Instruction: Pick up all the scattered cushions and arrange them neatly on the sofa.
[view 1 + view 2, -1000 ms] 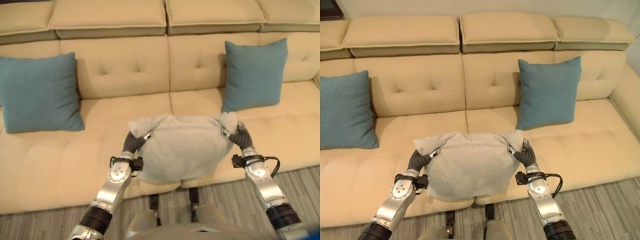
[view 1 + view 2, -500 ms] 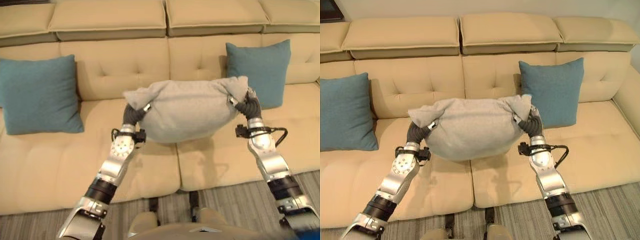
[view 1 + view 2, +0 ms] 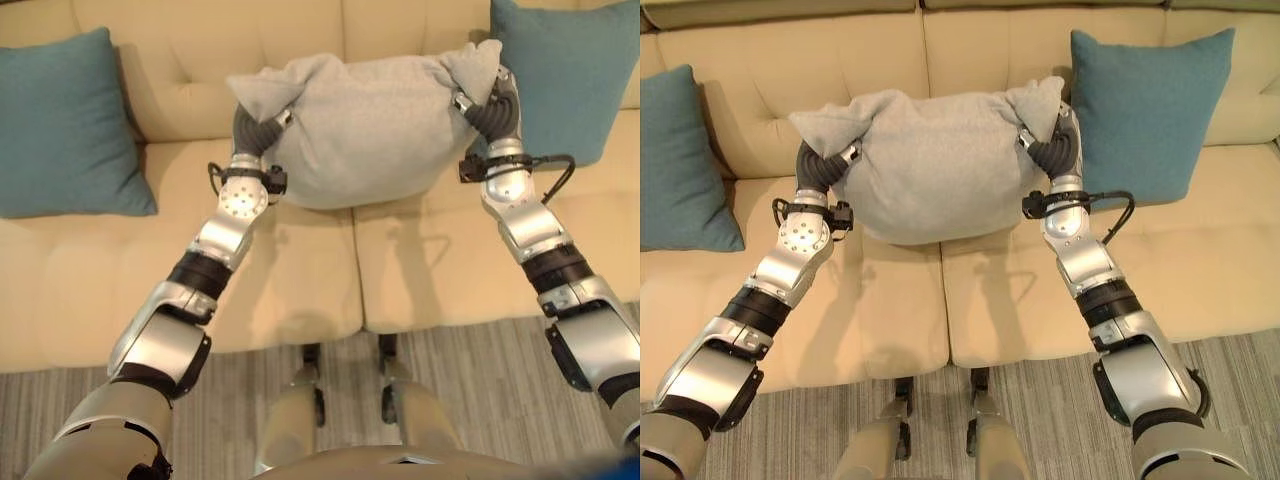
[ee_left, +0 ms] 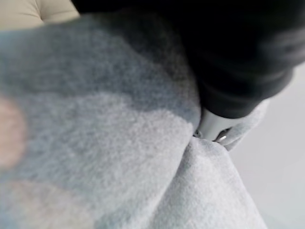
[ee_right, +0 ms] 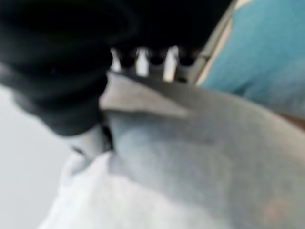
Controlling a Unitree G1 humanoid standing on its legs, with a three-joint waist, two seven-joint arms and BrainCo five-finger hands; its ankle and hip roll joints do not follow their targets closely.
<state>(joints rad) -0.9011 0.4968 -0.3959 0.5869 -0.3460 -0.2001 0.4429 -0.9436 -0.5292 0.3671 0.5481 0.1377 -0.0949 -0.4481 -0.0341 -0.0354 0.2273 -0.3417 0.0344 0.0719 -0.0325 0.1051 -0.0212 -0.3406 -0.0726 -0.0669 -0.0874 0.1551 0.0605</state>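
Observation:
A grey cushion (image 3: 365, 125) hangs between my two hands in front of the backrest of the beige sofa (image 3: 300, 270), above the seam between two seats. My left hand (image 3: 258, 128) grips its left top corner, and the thumb (image 4: 212, 126) presses into the fabric. On the other top corner my right hand (image 3: 492, 112) holds on, its fingers (image 5: 143, 59) curled over the cushion's edge (image 5: 190, 157). A teal cushion (image 3: 60, 125) leans upright on the backrest at the left. Another teal cushion (image 3: 575, 75) stands at the right, just behind my right hand.
The sofa's seat stretches wide below the grey cushion. A grey striped rug (image 3: 470, 360) lies along the sofa's front edge.
Both hands have lifted the grey cushion from the seat's front edge and carried it forward to the backrest. The camera has tipped down and come nearer.

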